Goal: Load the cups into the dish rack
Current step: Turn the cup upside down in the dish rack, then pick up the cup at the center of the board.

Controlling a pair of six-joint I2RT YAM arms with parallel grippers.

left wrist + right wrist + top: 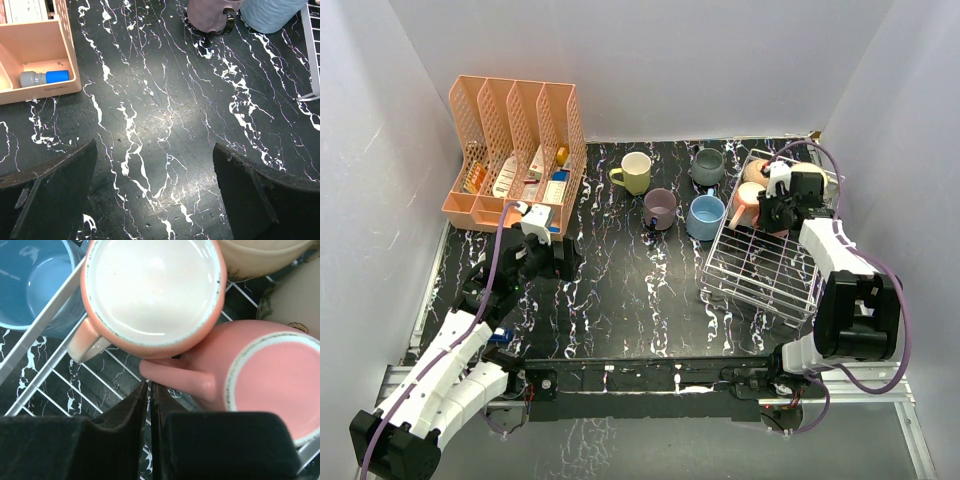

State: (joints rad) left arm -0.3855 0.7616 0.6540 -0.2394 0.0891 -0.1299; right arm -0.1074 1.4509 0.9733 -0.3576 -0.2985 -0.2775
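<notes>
Four cups stand on the black marbled table: yellow-green [634, 172], grey [707, 167], mauve [660, 208] and light blue [706, 216]. The wire dish rack [760, 270] sits at the right, with cups at its far end. In the right wrist view a salmon cup with a white base [152, 290] stands upside down in it. A pink cup [265, 385] lies tilted beside it, handle toward my right gripper [149, 387]. That gripper is shut on nothing, its tips just short of the handle. My left gripper [155, 147] hangs open over bare table at the left, far from the cups.
A peach slotted organizer [515, 150] with small items stands at the back left, and its front tray [40, 50] holds a blue-capped tube [45, 77]. White walls close in the table on three sides. The rack's near half [765, 285] holds no cups.
</notes>
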